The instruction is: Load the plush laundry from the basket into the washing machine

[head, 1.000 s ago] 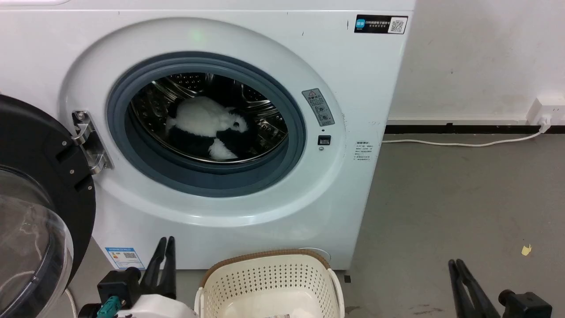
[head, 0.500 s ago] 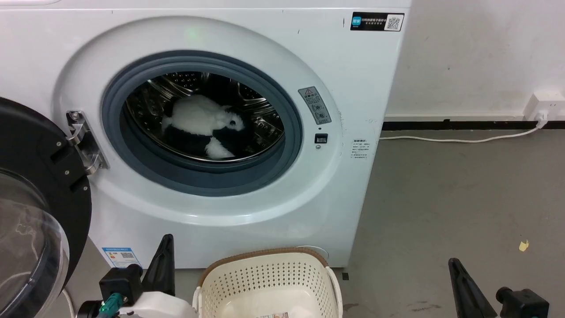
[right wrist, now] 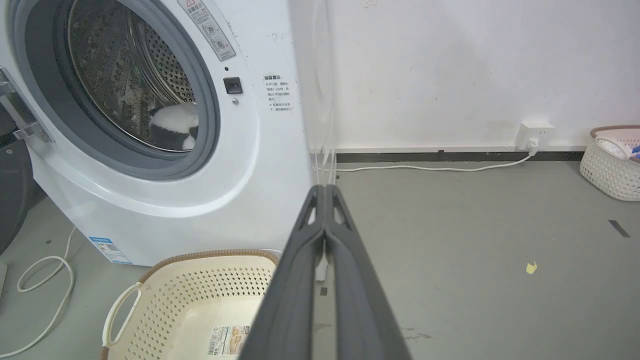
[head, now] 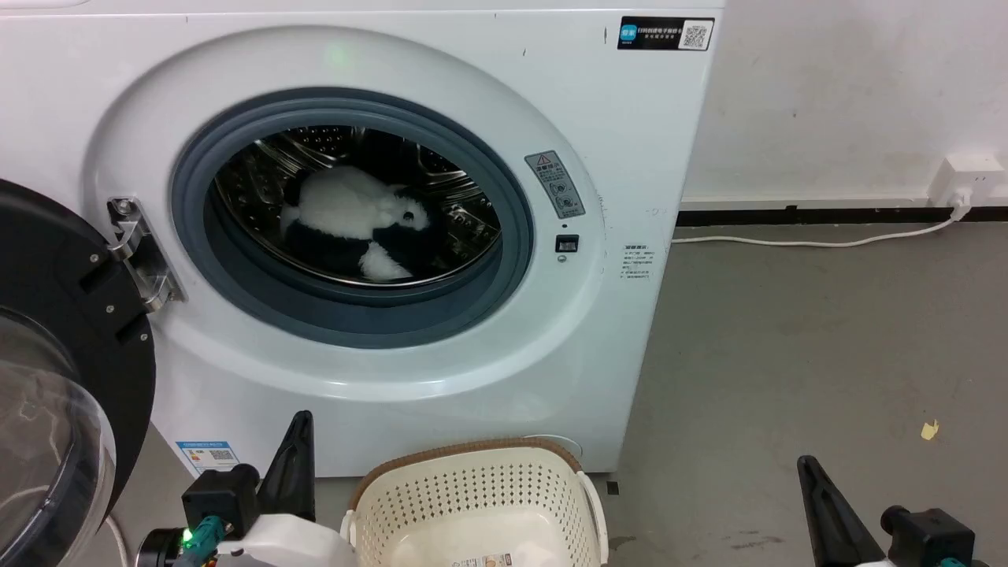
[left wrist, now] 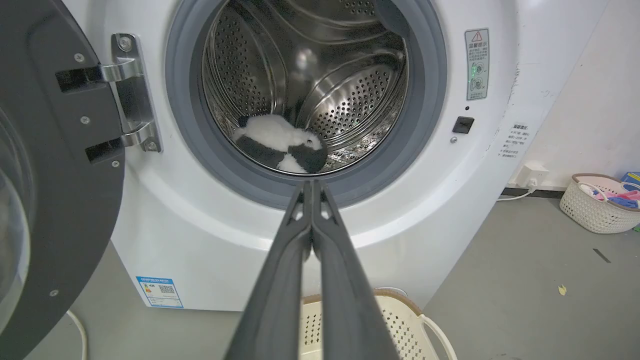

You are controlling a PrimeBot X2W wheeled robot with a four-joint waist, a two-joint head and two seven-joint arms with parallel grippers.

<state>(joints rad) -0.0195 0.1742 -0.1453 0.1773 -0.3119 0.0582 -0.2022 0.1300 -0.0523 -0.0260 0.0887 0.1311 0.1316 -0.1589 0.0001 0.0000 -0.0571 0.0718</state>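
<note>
The washing machine point(head: 551, 354) stands with its glass door point(head: 63, 299) swung wide open beside the porthole. Below the porthole, the basket point(head: 472, 492) shows a bare floor with its sticker point(right wrist: 227, 340), so loading looks finished. Any next move would call for swinging that door shut. The panda point(head: 354, 213) lies on the drum floor, long axis across the opening, head seemingly away from the hinge side. The left gripper point(left wrist: 311, 186) and right gripper point(right wrist: 325, 189) have jaws pressed together, holding nothing.
</note>
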